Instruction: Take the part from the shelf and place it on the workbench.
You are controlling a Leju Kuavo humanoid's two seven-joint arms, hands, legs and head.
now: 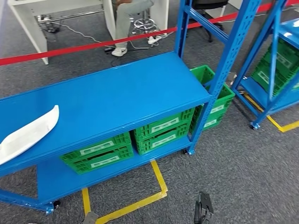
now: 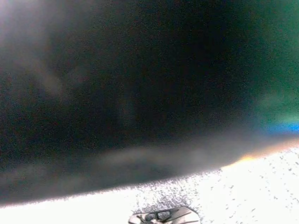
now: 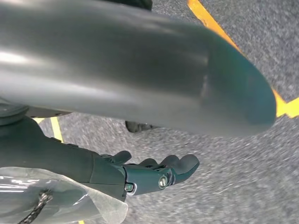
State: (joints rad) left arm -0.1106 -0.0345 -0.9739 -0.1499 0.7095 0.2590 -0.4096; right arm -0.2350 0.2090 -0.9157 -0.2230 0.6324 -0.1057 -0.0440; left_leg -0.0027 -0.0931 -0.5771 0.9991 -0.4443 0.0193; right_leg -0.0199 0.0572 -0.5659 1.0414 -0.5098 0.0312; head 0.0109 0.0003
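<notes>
My right hand (image 3: 155,175) hangs empty, fingers loosely apart—white part (image 1: 26,134) lies toward ten o'clock on the blue shelf (image 1: 116,100), nearer my left arm.

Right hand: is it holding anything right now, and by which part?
Nothing. The right hand hangs over the grey carpet with its fingers apart and empty. The white part lies untouched on the blue shelf.

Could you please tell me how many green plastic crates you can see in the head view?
8, possibly more hidden. Four green plastic crates sit on the near blue metal shelf's lower level, in stacks of two left and right; two stand behind its right post; two sit on the far-right shelf.
</notes>
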